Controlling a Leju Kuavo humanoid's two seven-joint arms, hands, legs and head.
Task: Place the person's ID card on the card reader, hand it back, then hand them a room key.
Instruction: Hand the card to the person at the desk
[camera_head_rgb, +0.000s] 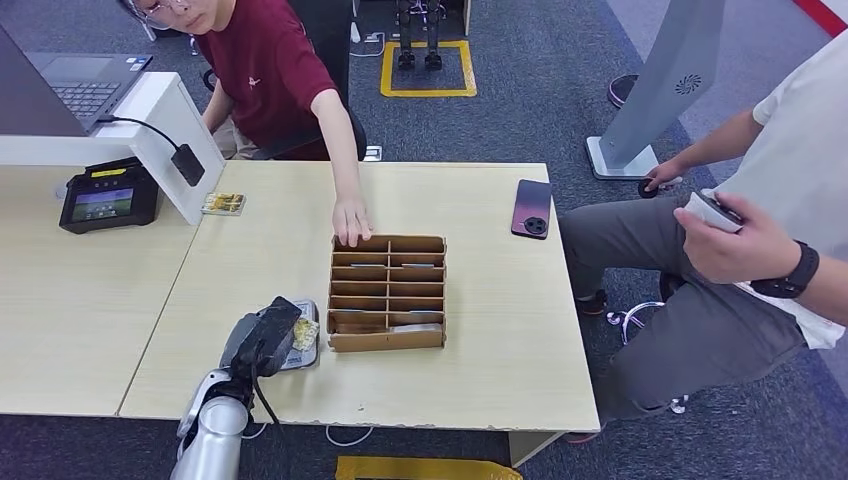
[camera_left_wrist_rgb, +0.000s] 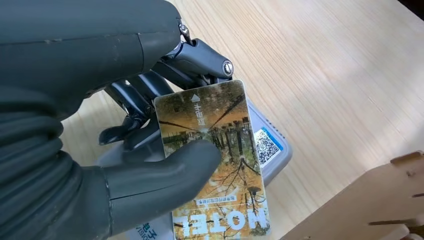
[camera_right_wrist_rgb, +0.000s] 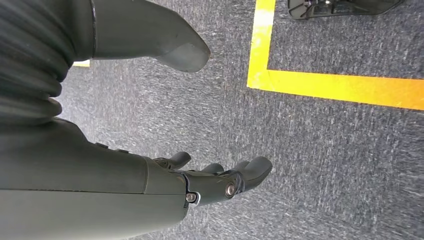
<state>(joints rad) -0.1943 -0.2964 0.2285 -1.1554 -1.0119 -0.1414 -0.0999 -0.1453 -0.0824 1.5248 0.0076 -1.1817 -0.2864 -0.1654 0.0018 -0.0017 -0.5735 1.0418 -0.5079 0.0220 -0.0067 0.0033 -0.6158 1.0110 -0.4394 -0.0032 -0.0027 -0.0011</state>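
Note:
My left hand (camera_head_rgb: 262, 340) pinches a card (camera_left_wrist_rgb: 227, 125) between its thumb (camera_left_wrist_rgb: 170, 172) and fingers. The card is printed with autumn trees and the word HOTEL. It lies over the flat grey card reader (camera_left_wrist_rgb: 272, 150), which carries a QR sticker and sits on the table near the front edge (camera_head_rgb: 300, 352). I cannot tell whether card and reader touch. Right of the reader stands a cardboard rack (camera_head_rgb: 387, 292) with cards in its slots. My right hand (camera_right_wrist_rgb: 220, 177) hangs over grey carpet with its fingers apart and nothing in it.
A person in red rests a hand (camera_head_rgb: 351, 220) on the rack's far edge. A phone (camera_head_rgb: 531, 208) lies at the table's right, another card (camera_head_rgb: 223, 203) near a payment terminal (camera_head_rgb: 100, 195). A seated person in white (camera_head_rgb: 760, 240) holds a small object at the right.

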